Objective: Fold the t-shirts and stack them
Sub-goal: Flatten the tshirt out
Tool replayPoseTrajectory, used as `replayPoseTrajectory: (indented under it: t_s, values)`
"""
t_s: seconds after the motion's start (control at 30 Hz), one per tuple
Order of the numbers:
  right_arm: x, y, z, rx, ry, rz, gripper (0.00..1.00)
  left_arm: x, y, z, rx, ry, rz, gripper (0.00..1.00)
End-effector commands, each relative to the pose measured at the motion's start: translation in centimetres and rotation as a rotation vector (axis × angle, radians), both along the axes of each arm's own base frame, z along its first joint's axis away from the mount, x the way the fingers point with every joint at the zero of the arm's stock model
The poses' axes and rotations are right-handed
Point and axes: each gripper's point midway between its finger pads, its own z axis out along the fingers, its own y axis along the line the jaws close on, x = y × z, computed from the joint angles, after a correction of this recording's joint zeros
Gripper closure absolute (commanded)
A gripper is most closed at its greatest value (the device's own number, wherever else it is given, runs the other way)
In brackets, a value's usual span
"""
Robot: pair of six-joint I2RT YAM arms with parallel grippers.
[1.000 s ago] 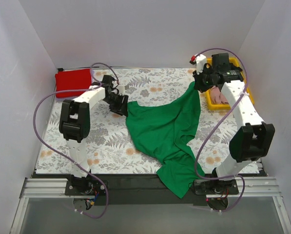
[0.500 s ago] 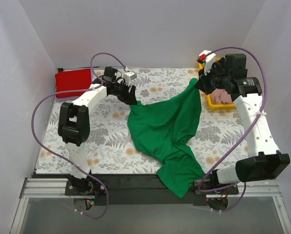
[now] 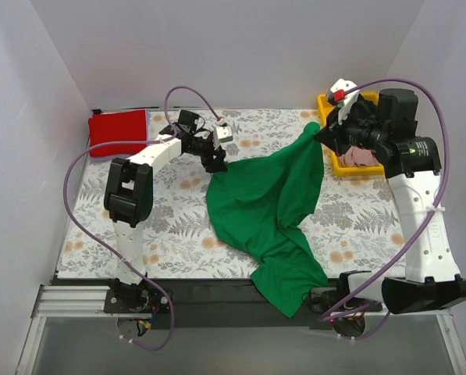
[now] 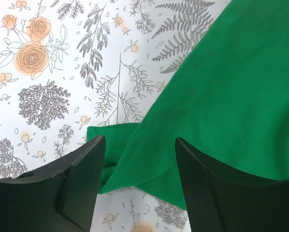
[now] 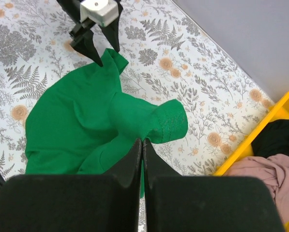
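The bright green t-shirt (image 3: 264, 203) lies spread and crumpled mid-table, its lower end hanging over the near edge. My right gripper (image 3: 320, 133) is shut on the shirt's far right corner and holds it raised; in the right wrist view (image 5: 143, 141) a green fold (image 5: 168, 121) bulges out just past the closed jaws. My left gripper (image 3: 215, 162) is open and straddles the shirt's far left corner (image 4: 110, 145), with a finger (image 4: 81, 179) on each side just above the cloth. It also shows in the right wrist view (image 5: 108, 55). A folded red t-shirt (image 3: 117, 129) lies at the far left.
A yellow tray (image 3: 350, 170) at the far right holds a dusty pink t-shirt (image 5: 260, 169) and a black one (image 5: 280, 137). The floral-print cloth (image 3: 170, 226) covers the table. White walls close in on three sides.
My left gripper has moved right, onto the green shirt's far left corner. My right arm has swung up and outward, still holding the shirt's right corner raised.
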Motion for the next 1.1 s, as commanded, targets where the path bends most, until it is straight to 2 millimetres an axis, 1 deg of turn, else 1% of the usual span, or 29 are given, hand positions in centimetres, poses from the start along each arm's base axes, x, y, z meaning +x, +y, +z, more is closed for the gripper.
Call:
replayPoseTrajectory:
  t_s: [0.0,0.03,0.1,0.13,0.2,0.27,0.3,0.33,0.4,0.47,0.53,0.57,0.67,0.7,0.77,0.8,0.83,0.87,0.9,0.93,0.97,1.0,1.07]
  values:
    - [-1.1,0.4,3.3,0.031,-0.088,0.028,0.99,1.1,-0.6,0.3,-0.011,-0.101,-0.083,0.41]
    - [-1.3,0.4,3.7,0.034,-0.097,0.028,0.99,1.4,-0.7,0.3,-0.011,-0.113,-0.087,0.41]
    - [-1.6,0.4,4.5,0.039,-0.114,0.029,0.99,1.5,-0.8,-0.4,-0.009,-0.109,-0.097,0.41]
    - [-1.8,0.4,5.1,0.043,-0.129,0.028,0.99,1.7,-0.8,-0.3,-0.009,-0.116,-0.102,0.42]
    - [-1.9,0.3,5.5,0.044,-0.139,0.024,0.99,1.7,-1.0,-0.8,-0.009,-0.111,-0.117,0.43]
    - [-2.0,0.1,6.0,0.04,-0.156,0.013,0.99,1.7,-1.1,-1.3,0.005,-0.116,-0.133,0.46]
    - [-2.0,0.0,6.2,0.038,-0.161,0.009,0.99,1.4,-1.1,-2.1,0.018,-0.104,-0.147,0.47]
    - [-1.9,-0.2,6.4,0.034,-0.168,0.0,0.99,1.2,-1.1,-2.5,0.024,-0.097,-0.153,0.51]
    - [-1.9,-0.2,6.8,0.033,-0.181,-0.006,0.99,0.9,-1.2,-3.2,0.029,-0.082,-0.166,0.54]
    - [-1.8,-0.4,7.1,0.03,-0.192,-0.017,0.99,0.7,-1.4,-3.4,0.02,-0.078,-0.178,0.6]
    - [-1.7,-0.5,7.1,0.027,-0.19,-0.026,0.99,0.3,-1.9,-3.6,0.016,-0.077,-0.193,0.64]
    - [-1.6,-0.6,7.1,0.026,-0.19,-0.028,0.99,0.2,-2.1,-3.6,0.015,-0.082,-0.202,0.68]
    - [-1.5,-0.6,7.2,0.024,-0.192,-0.033,0.99,-0.5,-2.8,-4.4,0.027,-0.081,-0.229,0.76]
    - [-1.4,-0.6,7.1,0.025,-0.188,-0.032,0.99,-0.8,-3.0,-4.7,0.029,-0.075,-0.236,0.83]
    - [-1.3,-0.7,7.0,0.019,-0.19,-0.042,0.99,-0.8,-3.2,-5.0,0.033,-0.068,-0.235,0.92]
    - [-1.2,-0.8,6.9,0.016,-0.188,-0.047,0.99,-0.7,-3.2,-5.2,0.036,-0.068,-0.233,1.0]
    - [-1.1,-1.0,6.9,0.01,-0.192,-0.057,0.99,-0.6,-3.1,-5.2,0.04,-0.068,-0.224,1.0]
    - [-1.1,-1.1,6.9,0.006,-0.194,-0.062,0.99,-0.1,-3.1,-5.0,0.038,-0.074,-0.201,1.0]
    - [-1.1,-1.2,6.9,0.003,-0.198,-0.067,0.99,0.4,-2.8,-4.3,0.041,-0.09,-0.175,1.0]
    - [-0.9,-1.4,6.9,-0.003,-0.2,-0.079,0.99,0.7,-2.4,-4.1,0.035,-0.092,-0.157,1.0]
    - [-0.8,-1.6,6.9,-0.008,-0.204,-0.086,0.99,1.4,-2.2,-3.2,0.021,-0.114,-0.134,1.0]
    - [-0.8,-1.7,6.9,-0.011,-0.208,-0.092,0.99,2.1,-1.5,-1.9,0.005,-0.113,-0.092,1.0]
    - [-0.4,-2.1,6.5,-0.024,-0.207,-0.117,0.99,2.9,-0.6,-0.2,-0.015,-0.129,-0.054,1.0]
